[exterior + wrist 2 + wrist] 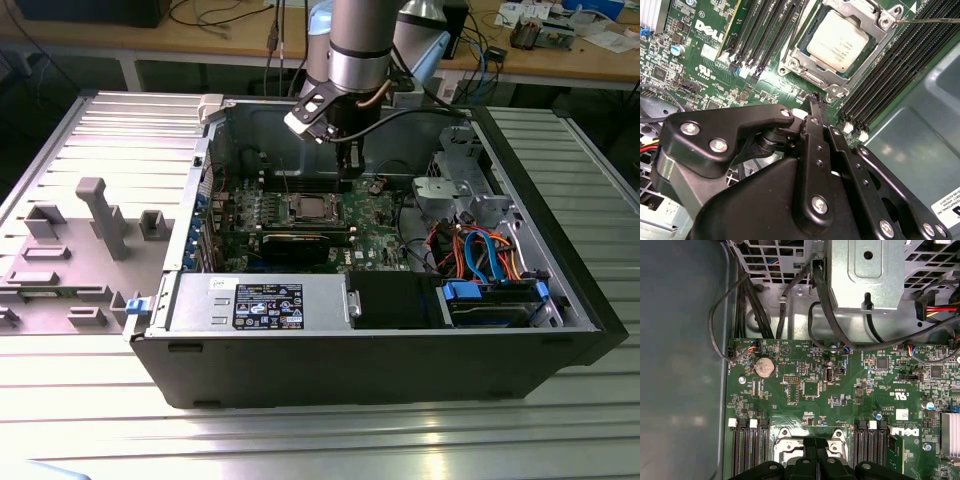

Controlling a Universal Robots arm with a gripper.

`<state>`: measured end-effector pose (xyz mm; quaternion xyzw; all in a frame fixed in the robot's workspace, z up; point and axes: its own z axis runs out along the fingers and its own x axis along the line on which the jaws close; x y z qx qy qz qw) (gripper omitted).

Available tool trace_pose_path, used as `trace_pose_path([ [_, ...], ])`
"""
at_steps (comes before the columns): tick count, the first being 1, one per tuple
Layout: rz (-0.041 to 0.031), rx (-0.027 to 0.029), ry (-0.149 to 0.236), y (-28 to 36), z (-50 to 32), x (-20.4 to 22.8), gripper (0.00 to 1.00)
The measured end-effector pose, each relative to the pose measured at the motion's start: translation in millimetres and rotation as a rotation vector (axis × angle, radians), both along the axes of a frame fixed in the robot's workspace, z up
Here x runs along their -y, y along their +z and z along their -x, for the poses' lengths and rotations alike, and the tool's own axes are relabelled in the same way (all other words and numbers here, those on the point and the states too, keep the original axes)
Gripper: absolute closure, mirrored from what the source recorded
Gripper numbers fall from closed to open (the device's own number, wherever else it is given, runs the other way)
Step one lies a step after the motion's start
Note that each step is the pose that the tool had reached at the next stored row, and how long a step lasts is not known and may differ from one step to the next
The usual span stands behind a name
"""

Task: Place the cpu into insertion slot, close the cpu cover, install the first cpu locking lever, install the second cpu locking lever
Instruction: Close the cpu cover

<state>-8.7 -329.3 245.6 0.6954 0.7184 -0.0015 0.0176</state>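
The cpu (837, 41), silver-grey on top, lies in the insertion slot (811, 80) on the green board; the contact field is hidden beneath it. The silver cpu cover (875, 21) lies flat around the chip. A thin locking lever rod (930, 21) sticks out from one corner of the cover. My gripper (815, 99) hangs just beside the socket with its black fingers pressed together and nothing between them. In the exterior view the gripper (352, 170) is over the board, a little to the exterior view's right of the cpu (310, 208). The first wrist view has the fingertips (816, 444) above the socket edge.
Long black memory slots (890, 75) flank the socket on both sides. A drive cage (455, 185) with coloured cables stands at the exterior view's right, and a power supply (265, 303) in front. The case walls (215, 150) enclose the board. Grey fixtures (100, 215) stand on the table at the left.
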Motion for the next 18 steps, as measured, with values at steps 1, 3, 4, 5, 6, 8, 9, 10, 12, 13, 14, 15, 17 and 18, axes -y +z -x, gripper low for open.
trace_pose_path([
  [1,-0.0001,0.0000,0.000,0.0,0.2,0.0,0.89],
  [3,-0.0003,0.0001,0.000,-0.3,3.6,0.0,0.89],
  [4,-0.0001,-0.0001,0.000,-0.6,7.8,0.1,0.89],
  [5,-0.0001,0.0000,0.000,-2.5,15.3,0.1,0.89],
  [6,-0.0001,0.0000,0.000,-4.8,21.5,0.1,0.89],
  [8,-0.0002,0.0000,0.000,-10.5,34.6,0.1,0.89],
  [9,-0.0003,0.0000,0.000,-12.3,37.1,0.1,0.89],
  [10,-0.0001,0.0001,0.000,-14.8,40.9,0.1,0.89],
  [12,-0.0003,0.0000,0.000,-22.0,57.2,0.1,0.89],
  [13,-0.0003,0.0000,0.000,-25.1,60.5,0.1,0.89],
  [14,-0.0001,-0.0002,0.000,-25.4,61.5,0.1,0.89],
  [15,-0.0003,-0.0004,0.000,-26.2,62.9,0.1,0.89],
  [17,-0.0003,-0.0005,0.000,-30.2,65.5,0.1,0.89],
  [18,-0.0004,-0.0004,0.000,-31.9,65.9,0.1,0.89],
])
